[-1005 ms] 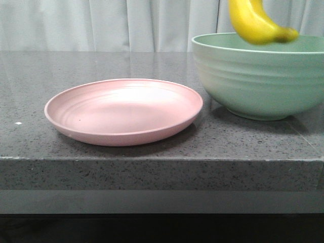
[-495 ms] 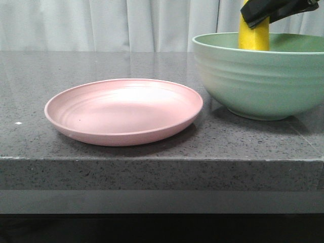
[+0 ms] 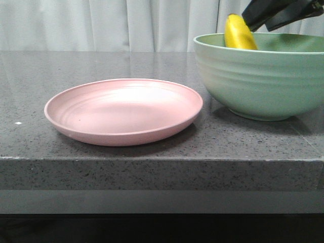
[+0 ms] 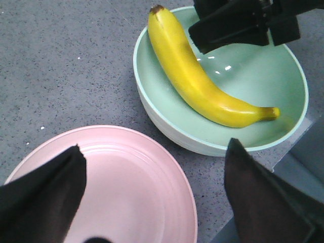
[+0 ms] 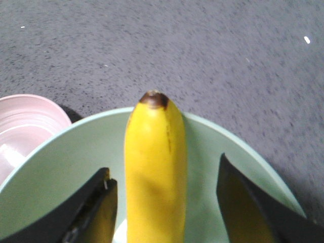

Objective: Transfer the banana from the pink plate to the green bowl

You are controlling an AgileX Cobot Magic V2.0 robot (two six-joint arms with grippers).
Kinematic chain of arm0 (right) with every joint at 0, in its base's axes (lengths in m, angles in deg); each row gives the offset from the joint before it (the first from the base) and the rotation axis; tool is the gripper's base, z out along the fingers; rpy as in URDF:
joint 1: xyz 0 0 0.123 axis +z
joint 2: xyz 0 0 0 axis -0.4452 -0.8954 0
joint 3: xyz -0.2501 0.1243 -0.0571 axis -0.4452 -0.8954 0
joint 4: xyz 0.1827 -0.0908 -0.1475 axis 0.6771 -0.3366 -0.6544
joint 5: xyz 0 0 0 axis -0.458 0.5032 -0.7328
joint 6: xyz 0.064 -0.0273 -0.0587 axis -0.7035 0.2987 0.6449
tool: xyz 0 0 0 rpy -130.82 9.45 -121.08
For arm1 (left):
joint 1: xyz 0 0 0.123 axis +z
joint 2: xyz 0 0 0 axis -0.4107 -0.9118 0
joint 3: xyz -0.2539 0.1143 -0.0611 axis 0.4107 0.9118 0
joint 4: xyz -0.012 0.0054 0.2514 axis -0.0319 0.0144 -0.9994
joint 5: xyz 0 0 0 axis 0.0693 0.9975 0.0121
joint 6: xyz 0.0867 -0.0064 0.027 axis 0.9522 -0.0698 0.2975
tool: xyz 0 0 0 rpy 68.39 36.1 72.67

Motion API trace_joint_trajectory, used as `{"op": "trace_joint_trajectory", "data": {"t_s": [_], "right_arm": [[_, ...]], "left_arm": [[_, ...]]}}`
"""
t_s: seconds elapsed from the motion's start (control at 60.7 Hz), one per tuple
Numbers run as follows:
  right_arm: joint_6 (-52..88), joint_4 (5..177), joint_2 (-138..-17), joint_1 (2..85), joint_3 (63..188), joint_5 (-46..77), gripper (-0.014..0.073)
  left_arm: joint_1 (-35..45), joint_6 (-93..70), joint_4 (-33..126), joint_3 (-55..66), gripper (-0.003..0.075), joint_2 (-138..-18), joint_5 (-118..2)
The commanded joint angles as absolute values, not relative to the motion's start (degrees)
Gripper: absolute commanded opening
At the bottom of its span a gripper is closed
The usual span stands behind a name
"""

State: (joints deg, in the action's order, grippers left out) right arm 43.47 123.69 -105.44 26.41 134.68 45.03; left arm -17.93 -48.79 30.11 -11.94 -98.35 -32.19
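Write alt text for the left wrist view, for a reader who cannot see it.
A banana lies inside a green bowl, one end on the rim, with the right hand open just above it. A bare pink plate sits beside the bowl, under the open left hand.

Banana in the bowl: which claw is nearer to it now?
Right. The right claw is open, straddling the banana inside the green bowl. The left claw, also open, hovers over the pink plate beside the bowl.

Your front camera looks low across the table edge; both wrist cameras look steeply down, the right one closest. All three share the green bowl.
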Motion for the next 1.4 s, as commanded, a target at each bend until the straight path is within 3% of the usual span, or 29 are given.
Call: {"op": "trace_joint_trajectory", "data": {"t_s": [0.0, 0.066, 0.165, 0.33, 0.396, 0.478, 0.692, 0.857, 1.121, 1.385], "right_arm": [[34.41, 121.13, -100.95, 25.96, 136.74, 44.04, 0.0445], [28.52, 117.54, -98.92, 25.96, 136.86, 44.04, 0.04], [19.82, 112.64, -96.35, 25.96, 137.92, 45.6, 0.0256], [9.91, 102.52, -94.75, 25.96, 142.92, 52.54, -0.0006], [7.92, 99.48, -94.75, 25.96, 144.47, 55.09, -0.0064], [5.48, 96.1, -94.75, 25.96, 145.29, 57.08, -0.0058], [3.9, 91.57, -93.57, 26.01, 145.17, 58.23, -0.0058], [5.08, 90.58, -86.97, 27.16, 142.05, 52.15, -0.0058], [7.71, 90.64, -69.1, 32.62, 124.58, 35.27, -0.0058], [7.71, 91.14, -49.44, 33.92, 103.32, 28.07, -0.0058]], "left_arm": [[-18.18, -49.41, 28.74, -13.95, 0.055, -96.25, -36.05], [-17.03, -49.87, 27.61, -13.95, 0.0525, -96.25, -36.53], [-13.1, -51.17, 27.48, -13.98, 0.0446, -96.25, -37.3], [-4.46, -51.17, 27.48, -14.09, 0.0198, -96.25, -37.1], [-1.25, -51.17, 27.48, -14.09, 0.01, -96.25, -36.71], [1.85, -51.17, 27.48, -14.09, -0.002, -96.13, -35.71], [6.94, -51.17, 27.48, -13.86, -0.002, -94.61, -35.18], [9.83, -51.17, 27.48, -10.01, -0.002, -89.33, -38.16], [14.31, -51.17, 26.3, 3.13, -0.002, -74.55, -42.22], [14.79, -51.17, 25.19, 20.82, -0.002, -53.12, -50.16]]}}
